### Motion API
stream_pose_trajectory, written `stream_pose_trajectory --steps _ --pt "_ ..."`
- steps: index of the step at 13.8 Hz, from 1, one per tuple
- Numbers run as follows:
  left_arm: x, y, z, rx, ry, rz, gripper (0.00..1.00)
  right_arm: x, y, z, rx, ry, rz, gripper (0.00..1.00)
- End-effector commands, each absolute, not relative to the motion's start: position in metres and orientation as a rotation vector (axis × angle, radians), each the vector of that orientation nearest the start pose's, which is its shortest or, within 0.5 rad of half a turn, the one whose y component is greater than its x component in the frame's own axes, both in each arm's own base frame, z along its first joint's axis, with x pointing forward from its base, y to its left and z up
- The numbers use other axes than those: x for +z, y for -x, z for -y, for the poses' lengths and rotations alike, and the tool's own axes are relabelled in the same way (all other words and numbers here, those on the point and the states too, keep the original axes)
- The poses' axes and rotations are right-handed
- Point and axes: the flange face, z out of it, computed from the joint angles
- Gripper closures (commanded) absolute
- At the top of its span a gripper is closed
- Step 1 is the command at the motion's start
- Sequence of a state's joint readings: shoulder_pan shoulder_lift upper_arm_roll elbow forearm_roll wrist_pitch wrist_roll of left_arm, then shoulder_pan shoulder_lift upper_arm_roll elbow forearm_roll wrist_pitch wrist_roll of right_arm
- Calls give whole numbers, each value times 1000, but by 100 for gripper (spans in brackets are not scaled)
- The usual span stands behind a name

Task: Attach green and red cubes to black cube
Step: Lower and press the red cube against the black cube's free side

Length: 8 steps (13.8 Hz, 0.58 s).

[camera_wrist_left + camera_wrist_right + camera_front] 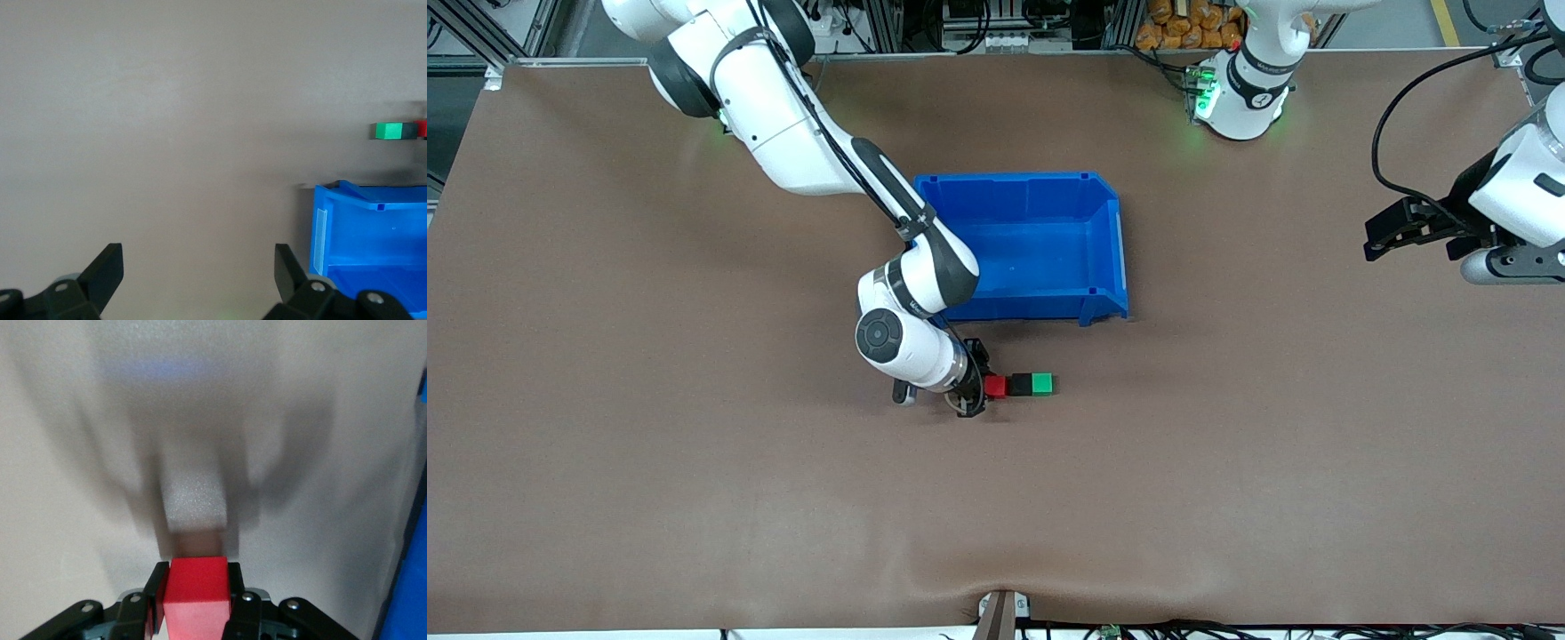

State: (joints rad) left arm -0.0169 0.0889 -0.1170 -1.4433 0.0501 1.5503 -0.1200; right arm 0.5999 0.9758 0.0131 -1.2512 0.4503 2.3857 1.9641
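Note:
Three tiny cubes stand in a touching row on the brown table, nearer to the front camera than the blue bin: the red cube (995,386), the black cube (1020,385) in the middle, and the green cube (1041,384). My right gripper (983,388) is low at the red end of the row and is shut on the red cube (197,593), one finger on each side. My left gripper (1383,238) waits open over the left arm's end of the table with nothing in it (199,267). The left wrist view shows the green cube (389,131) and a sliver of the red cube (420,128) far off.
A large open blue bin (1112,249) stands mid-table, just farther from the front camera than the cubes, its corner showing in the left wrist view (333,227). The right arm's forearm passes over the bin's corner toward the right arm's end.

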Motion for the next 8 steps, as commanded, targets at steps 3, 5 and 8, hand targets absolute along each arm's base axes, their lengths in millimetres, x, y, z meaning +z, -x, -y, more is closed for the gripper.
stream_pose_trajectory --steps 3,5,8 --pt "636 -574 70 -41 3099 -6 0 178 -626 -453 417 1899 -2125 100" --pt "636 -574 70 -39 3099 -6 0 178 -626 -455 418 1893 -2128 100" --pt "636 -574 70 -39 3098 -6 0 177 -625 -457 420 1896 -2126 100"
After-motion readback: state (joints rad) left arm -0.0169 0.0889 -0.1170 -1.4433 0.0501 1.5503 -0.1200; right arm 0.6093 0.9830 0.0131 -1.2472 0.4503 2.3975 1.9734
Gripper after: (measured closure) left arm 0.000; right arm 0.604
